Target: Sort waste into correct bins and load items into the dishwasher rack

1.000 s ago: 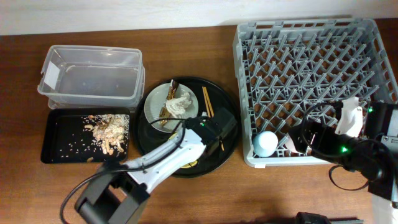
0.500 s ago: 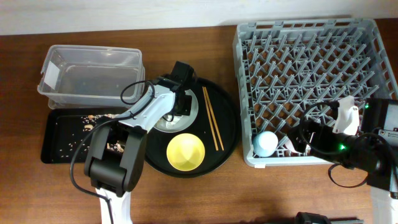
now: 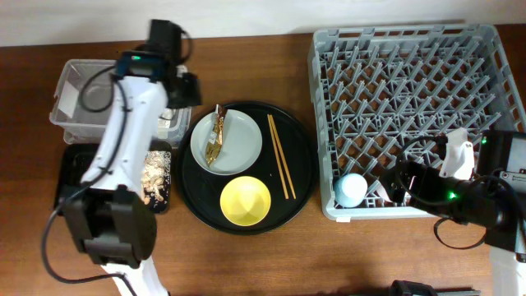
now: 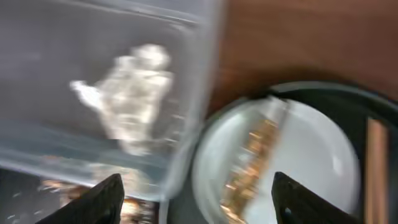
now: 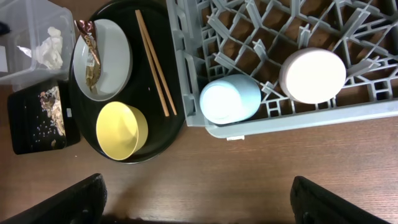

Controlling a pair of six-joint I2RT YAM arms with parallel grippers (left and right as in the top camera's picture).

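The yellow bowl sits nearest, smooth and glossy, on the round tray; level with it the right tool hangs over the near part of the rack, fingers spread wide and holding nothing; a blue cup and a pink cup sit among the pegs of the rack's near row; further back the pale plate carries the wrapper, a thin crinkled foil strip whose long axis runs roughly near-to-far, tilted a little; two slim wooden chopsticks lie just right of the plate, almost parallel to the strip; left of the round tray the shallow black tray holds crumbly golden scraps; farthest, the clear tub holds the crumpled tissue, and the left tool hovers at the tub's right rim, open and empty; the wrapper (likely the last waste still unsorted) lies to that tool's right and nearer the robot, so the left arm is plainly the closer one, and a grip across the strip's narrow width looks soundest
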